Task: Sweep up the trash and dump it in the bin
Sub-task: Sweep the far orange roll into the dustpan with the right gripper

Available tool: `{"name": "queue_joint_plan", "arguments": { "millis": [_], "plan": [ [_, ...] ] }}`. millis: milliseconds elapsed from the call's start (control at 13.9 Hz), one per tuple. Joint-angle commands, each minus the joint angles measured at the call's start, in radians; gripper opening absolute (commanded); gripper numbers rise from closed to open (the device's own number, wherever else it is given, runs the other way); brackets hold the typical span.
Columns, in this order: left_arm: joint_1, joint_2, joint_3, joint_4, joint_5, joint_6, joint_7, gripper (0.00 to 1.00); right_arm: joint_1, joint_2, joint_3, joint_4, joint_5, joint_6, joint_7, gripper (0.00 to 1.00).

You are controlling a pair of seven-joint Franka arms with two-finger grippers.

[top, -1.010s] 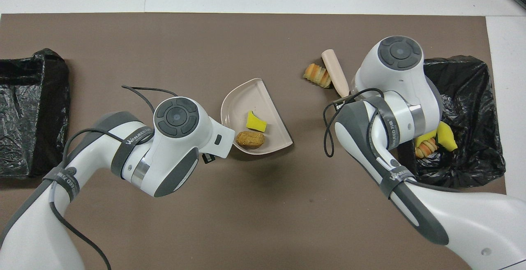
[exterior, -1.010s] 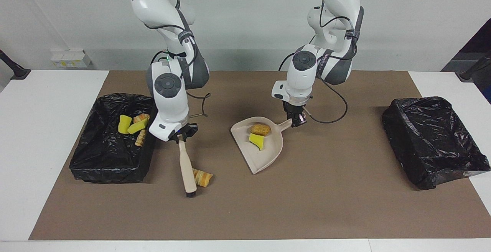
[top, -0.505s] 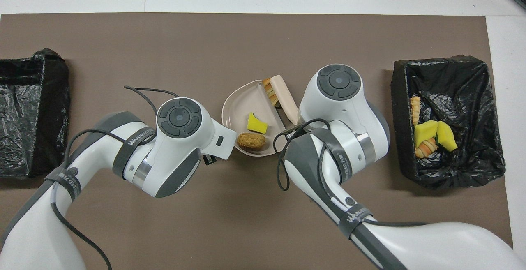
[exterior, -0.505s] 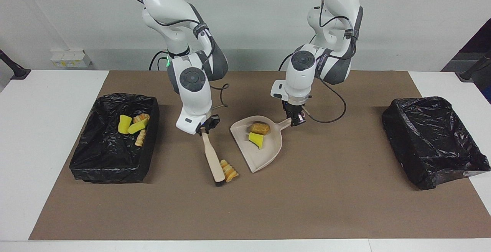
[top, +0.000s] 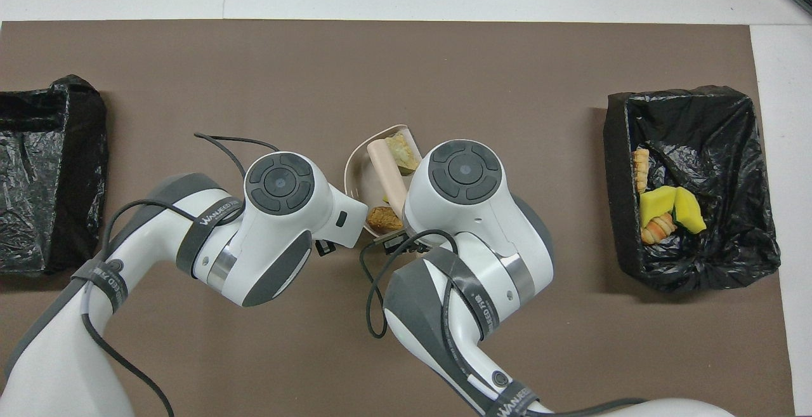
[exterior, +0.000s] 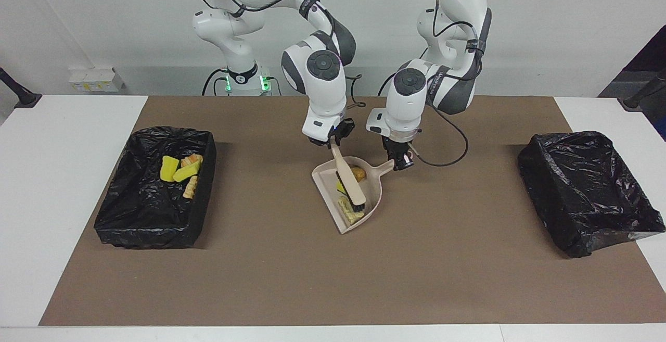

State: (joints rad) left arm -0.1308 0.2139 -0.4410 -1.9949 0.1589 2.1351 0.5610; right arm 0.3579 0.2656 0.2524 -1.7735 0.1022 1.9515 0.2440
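A beige dustpan (exterior: 327,181) (top: 355,174) lies mid-mat, and my left gripper (exterior: 401,164) is shut on its handle. My right gripper (exterior: 335,144) is shut on a beige brush (exterior: 351,186) (top: 388,174), whose black bristle end rests inside the pan. The pan holds three pieces of trash. They are an orange-tan chunk (exterior: 359,173) (top: 382,218), a yellow sponge piece (exterior: 340,188) half hidden by the brush, and a striped bread-like piece (exterior: 349,212) (top: 403,153) near the pan's open lip. From overhead, both wrists cover the grippers.
A black-lined bin (exterior: 156,227) (top: 618,150) toward the right arm's end holds several scraps (exterior: 179,171) (top: 666,207). A second black-lined bin (exterior: 588,191) (top: 44,169) sits toward the left arm's end. The brown mat (exterior: 260,279) covers the table's middle.
My right arm swept the brush and the striped piece across the mat from beside the bin into the dustpan. The left gripper and the pan stayed put.
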Motion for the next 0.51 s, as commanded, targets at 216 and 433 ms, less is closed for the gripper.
{"name": "queue_joint_plan", "arguments": {
  "millis": [216,433],
  "plan": [
    [0.0,0.01,0.007,0.008,-0.007,-0.009,0.026,0.0,-0.033,-0.115,-0.001,-0.015,0.108,-0.058,0.004,0.0],
    [0.029,-0.002,0.011,0.002,-0.007,-0.023,0.11,0.0,-0.031,-0.189,-0.002,-0.064,0.108,-0.146,0.038,0.0]
  ]
}}
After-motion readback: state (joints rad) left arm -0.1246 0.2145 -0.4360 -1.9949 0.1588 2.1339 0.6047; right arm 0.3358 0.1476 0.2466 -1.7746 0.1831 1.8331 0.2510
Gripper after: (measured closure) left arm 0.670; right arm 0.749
